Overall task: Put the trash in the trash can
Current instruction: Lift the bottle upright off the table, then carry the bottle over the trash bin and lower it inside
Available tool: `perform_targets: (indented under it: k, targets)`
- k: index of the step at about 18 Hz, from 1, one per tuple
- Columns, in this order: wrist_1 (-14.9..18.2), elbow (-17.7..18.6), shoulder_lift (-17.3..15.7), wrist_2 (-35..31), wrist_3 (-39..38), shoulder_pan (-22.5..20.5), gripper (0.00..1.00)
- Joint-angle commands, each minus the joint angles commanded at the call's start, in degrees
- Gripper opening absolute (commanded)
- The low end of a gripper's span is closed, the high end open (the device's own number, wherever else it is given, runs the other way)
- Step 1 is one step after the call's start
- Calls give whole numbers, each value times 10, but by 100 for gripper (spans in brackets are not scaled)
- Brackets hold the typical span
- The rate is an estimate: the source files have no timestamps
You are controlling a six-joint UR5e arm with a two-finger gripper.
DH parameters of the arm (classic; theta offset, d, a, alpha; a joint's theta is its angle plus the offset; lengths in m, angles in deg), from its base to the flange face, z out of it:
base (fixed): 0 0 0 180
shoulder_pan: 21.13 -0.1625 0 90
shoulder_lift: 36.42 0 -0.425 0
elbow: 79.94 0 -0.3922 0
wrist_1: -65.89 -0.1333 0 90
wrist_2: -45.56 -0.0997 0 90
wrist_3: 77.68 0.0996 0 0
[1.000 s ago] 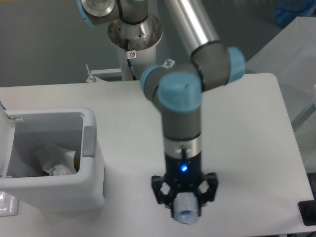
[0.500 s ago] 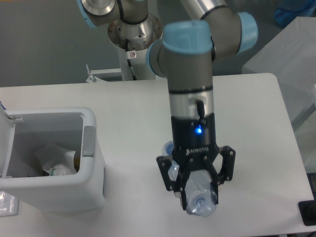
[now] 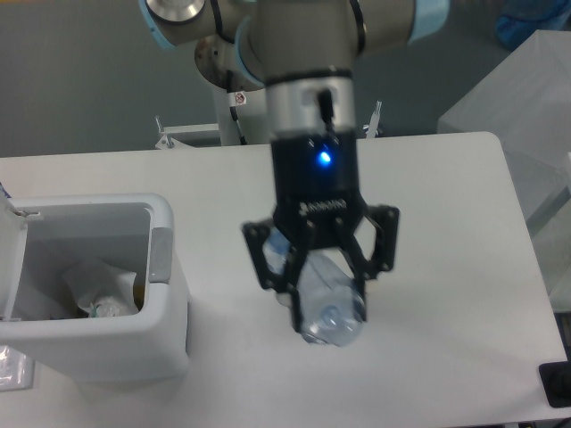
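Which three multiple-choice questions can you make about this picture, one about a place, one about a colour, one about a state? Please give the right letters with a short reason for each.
1. Where is the crumpled wrapper?
A. inside the trash can
B. on the table beside the bottle
C. between the fingers

2. What colour is the light on the gripper body?
A. red
B. green
C. blue

3. What is the state of the trash can lid?
A. shut
B. open
C. lying on the table

Answers:
1. A: the crumpled wrapper lies inside the trash can.
2. C: a blue light glows above the gripper, which holds the bottle clear of the table.
3. B: the lid stands up at the left, so the inside shows.
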Motion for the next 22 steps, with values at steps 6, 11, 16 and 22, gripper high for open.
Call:
perform_targets:
  k: [6,11,16,22]
  targets:
    - [1,17,-12,-4,-1,60,59]
    - [2,29,-8,-4,-1,110,59]
    - [1,35,-4,-4,-1,135,59]
    - [1,47,11,-4,-1,152,60]
